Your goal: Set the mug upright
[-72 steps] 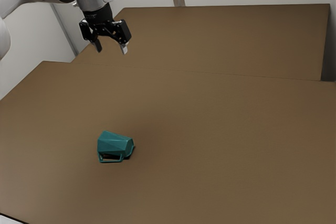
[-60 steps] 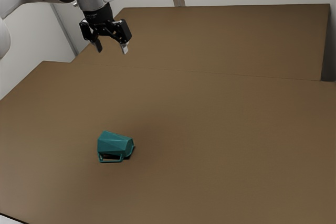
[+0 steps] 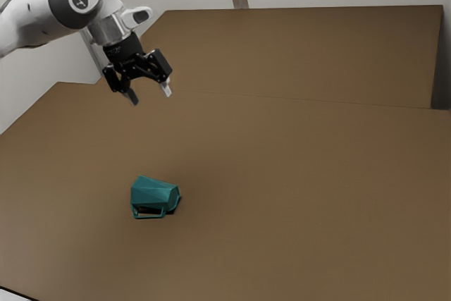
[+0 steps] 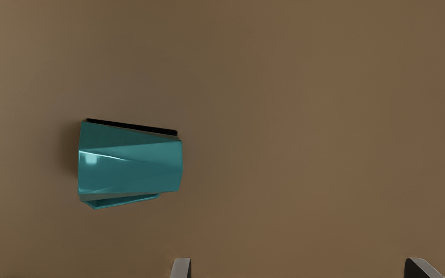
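The exterior view's edge cuts off the arm (image 3: 60, 3) and the table (image 3: 282, 195); the wrist view's edge crops the 2 jaws. The mug (image 4: 129, 168) has its inside and underside hidden.

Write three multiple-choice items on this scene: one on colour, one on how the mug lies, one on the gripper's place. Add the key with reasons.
1. What colour is the mug?
A) Red
B) White
C) Teal

2. How is the mug resting?
A) Upright on its base
B) On its side
C) Upside down on its rim

3. Where is the gripper?
A) Above the table, apart from the mug
B) Shut on the mug
C) Resting on the table beside the mug

Key:
1. C: both views show blue-green faces.
2. B: the mug's body stretches along the table, its handle out at one side.
3. A: the exterior view shows the fingers well clear of the mug, with bare table between.
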Controlling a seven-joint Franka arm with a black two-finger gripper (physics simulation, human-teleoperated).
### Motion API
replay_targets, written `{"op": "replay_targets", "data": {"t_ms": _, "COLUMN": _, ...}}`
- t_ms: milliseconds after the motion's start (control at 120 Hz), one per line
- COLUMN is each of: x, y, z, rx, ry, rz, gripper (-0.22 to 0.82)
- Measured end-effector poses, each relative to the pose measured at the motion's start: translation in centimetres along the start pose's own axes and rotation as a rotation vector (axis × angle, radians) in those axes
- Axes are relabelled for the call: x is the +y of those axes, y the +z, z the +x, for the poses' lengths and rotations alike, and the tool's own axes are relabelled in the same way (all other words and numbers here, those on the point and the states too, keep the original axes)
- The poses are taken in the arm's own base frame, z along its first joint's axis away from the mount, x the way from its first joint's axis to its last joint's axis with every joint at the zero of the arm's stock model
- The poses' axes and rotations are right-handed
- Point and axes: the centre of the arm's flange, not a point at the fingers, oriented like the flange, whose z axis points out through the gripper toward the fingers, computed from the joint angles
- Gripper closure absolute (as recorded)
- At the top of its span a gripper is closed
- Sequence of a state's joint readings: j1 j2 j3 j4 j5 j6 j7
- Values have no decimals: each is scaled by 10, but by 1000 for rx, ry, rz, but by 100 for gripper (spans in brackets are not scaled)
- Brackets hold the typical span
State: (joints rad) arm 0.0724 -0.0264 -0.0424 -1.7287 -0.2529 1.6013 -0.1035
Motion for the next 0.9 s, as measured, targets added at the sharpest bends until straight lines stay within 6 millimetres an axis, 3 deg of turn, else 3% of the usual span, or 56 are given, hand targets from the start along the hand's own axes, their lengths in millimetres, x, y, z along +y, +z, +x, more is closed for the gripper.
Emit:
{"op": "replay_targets", "data": {"t_ms": 83, "x": -22, "y": 23, "z": -7, "rx": -42, "ry": -45, "rz": -71, "gripper": 0}}
{"op": "replay_targets", "data": {"t_ms": 233, "x": -87, "y": 52, "z": -16, "rx": -40, "ry": -107, "rz": -173, "gripper": 0}}
{"op": "replay_targets", "data": {"t_ms": 467, "x": -147, "y": 99, "z": -27, "rx": 15, "ry": -69, "rz": -286, "gripper": 0}}
{"op": "replay_targets", "data": {"t_ms": 900, "x": -229, "y": 176, "z": -31, "rx": 73, "ry": -6, "rz": -452, "gripper": 0}}
